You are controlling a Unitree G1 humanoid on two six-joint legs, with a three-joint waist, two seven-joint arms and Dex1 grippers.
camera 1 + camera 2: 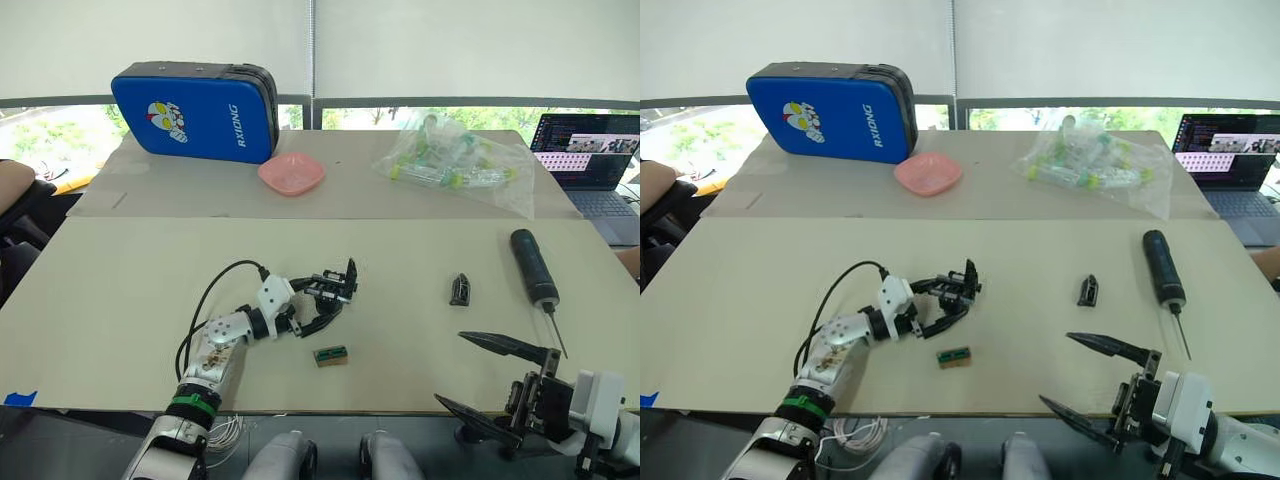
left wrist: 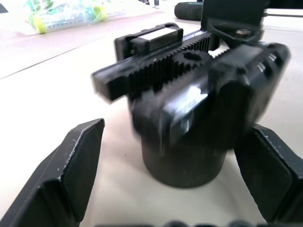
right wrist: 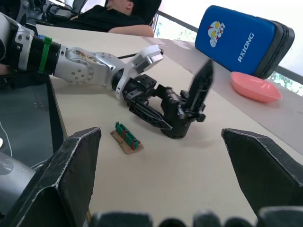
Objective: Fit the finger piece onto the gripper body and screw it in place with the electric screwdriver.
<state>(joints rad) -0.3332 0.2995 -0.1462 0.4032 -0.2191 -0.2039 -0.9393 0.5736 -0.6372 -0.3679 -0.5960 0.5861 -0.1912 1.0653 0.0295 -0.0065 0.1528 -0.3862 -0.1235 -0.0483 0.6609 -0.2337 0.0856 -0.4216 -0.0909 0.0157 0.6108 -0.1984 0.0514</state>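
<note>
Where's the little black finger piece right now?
In the head views the finger piece lies on the table, on the robot's right side, just left of the electric screwdriver and apart from it, well right of the gripper body.

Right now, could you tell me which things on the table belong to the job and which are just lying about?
For the job: gripper body, finger piece, electric screwdriver.

Lying about: blue case, pink dish, bag of tubes, laptop, small green connector block.

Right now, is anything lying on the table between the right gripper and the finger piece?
Nothing visible. The finger piece lies alone on bare table beyond the open right gripper; the electric screwdriver lies off to its right.
</note>
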